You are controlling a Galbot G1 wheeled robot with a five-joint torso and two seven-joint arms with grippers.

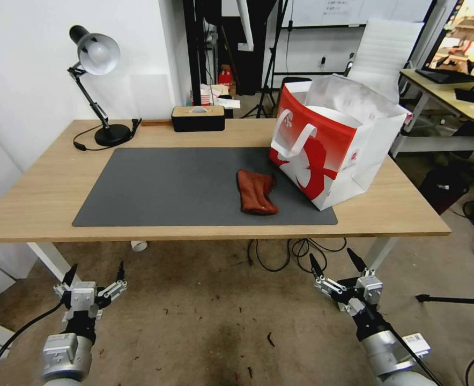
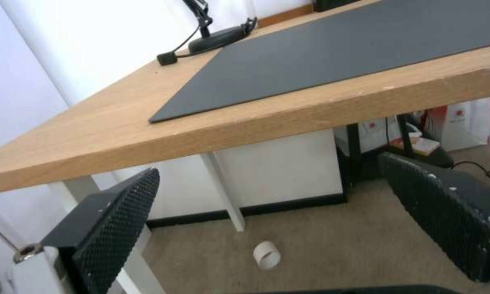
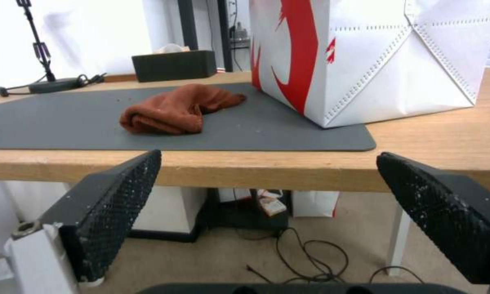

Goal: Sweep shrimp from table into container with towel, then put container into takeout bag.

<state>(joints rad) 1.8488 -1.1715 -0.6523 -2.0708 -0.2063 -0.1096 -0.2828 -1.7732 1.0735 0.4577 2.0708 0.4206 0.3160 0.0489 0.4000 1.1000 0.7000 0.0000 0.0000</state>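
Both grippers hang low in front of the table, above the carpeted floor. Left gripper (image 1: 95, 271): its black textured fingers (image 2: 112, 228) are spread wide apart with nothing between them, held below and short of the table's near left edge. Right gripper (image 1: 338, 261): its fingers (image 3: 114, 204) are likewise spread wide and empty, held just above table height, short of the near edge at the table's right half.

Beyond the fingers runs the front edge of the light wood rectangular table (image 1: 38, 187) with white legs, carrying a large dark grey mat (image 1: 167, 187). On the mat's right portion lies the small dark brick-red cloth towel (image 1: 256, 192), rumpled and folded on itself. Just beside the towel, to the right, stands the big boxy red-and-white takeout bag (image 1: 333, 155), upright, with white strap handles and an open top; its base rests partly on the mat's far right corner and partly on bare wood.

At the table's far edge sit a black desk lamp (image 1: 95, 59) on the left and a black tissue box with a wooden lid (image 1: 198, 118) near the middle. Small dark red specks (image 1: 270, 339) are scattered on the floor between the grippers; what they are cannot be told.
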